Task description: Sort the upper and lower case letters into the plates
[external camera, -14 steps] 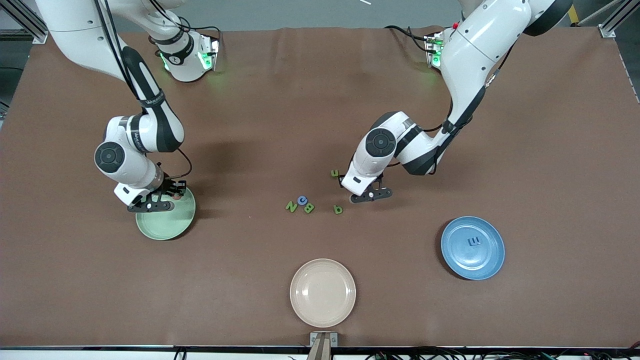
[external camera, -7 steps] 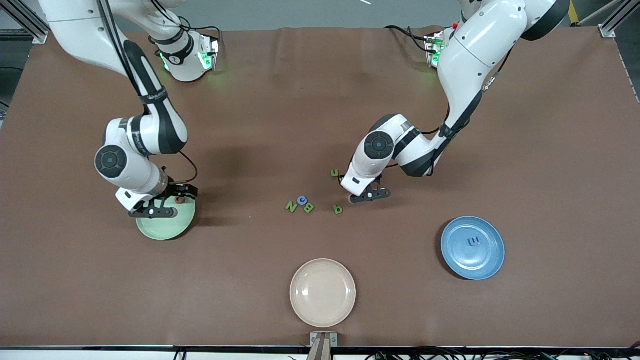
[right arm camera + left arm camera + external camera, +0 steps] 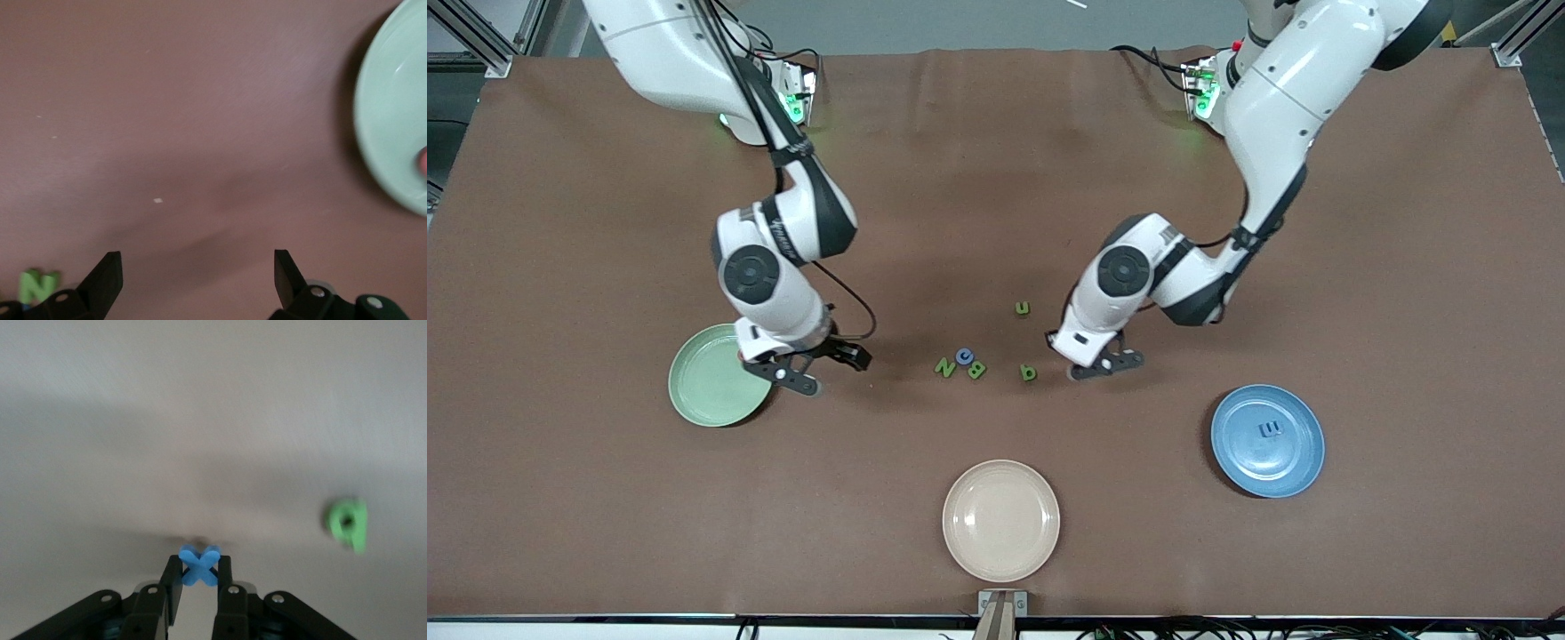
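My left gripper (image 3: 1101, 363) is shut on a small blue letter x (image 3: 200, 565) and holds it just above the brown table, beside the green q (image 3: 1028, 372), which also shows in the left wrist view (image 3: 347, 523). My right gripper (image 3: 818, 364) is open and empty (image 3: 197, 277) over bare table beside the mint green plate (image 3: 703, 387). A reddish piece (image 3: 422, 160) lies in that plate (image 3: 393, 120). The blue plate (image 3: 1294, 462) holds a blue letter (image 3: 1270, 428). Green N (image 3: 944, 366), blue e (image 3: 964, 356), green B (image 3: 976, 370) and green u (image 3: 1023, 308) lie mid-table.
A beige plate (image 3: 1001, 520) stands near the table's front edge, nearer the camera than the letters. The green N also shows in the right wrist view (image 3: 37, 285). A small mount (image 3: 1001, 604) sits at the table's near edge.
My right gripper has left the mint green plate, open, and moved toward the letters. My left gripper has shifted slightly toward the blue plate with the blue x in it.
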`<action>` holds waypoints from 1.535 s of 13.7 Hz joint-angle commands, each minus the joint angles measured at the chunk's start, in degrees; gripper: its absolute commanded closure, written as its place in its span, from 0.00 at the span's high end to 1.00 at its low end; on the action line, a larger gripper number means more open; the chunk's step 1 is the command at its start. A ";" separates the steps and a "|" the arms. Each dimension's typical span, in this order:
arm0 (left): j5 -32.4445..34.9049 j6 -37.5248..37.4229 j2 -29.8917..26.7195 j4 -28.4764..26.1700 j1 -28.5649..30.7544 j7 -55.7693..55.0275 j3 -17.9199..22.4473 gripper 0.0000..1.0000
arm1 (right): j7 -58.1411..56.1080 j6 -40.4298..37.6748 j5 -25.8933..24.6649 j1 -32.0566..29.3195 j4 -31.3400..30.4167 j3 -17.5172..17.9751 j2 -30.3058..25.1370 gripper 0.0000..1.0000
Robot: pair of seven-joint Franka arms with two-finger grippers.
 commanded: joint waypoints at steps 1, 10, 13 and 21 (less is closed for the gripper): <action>1.17 -2.74 -4.26 0.62 8.25 5.06 -0.39 0.00 | 9.38 -0.69 1.73 3.27 9.33 -0.55 7.70 1.00; 6.51 -2.65 -1.20 3.78 24.80 22.57 -0.39 0.57 | 19.52 3.00 1.73 11.01 19.90 -0.55 19.41 0.92; 7.85 -2.82 -1.72 4.66 25.07 21.60 -0.30 1.00 | 19.52 2.83 1.74 12.07 19.81 -0.55 19.32 0.84; 6.70 -5.90 -1.82 7.20 12.53 -1.57 -4.08 0.99 | 13.99 -1.02 0.94 10.84 19.46 -0.81 18.19 0.00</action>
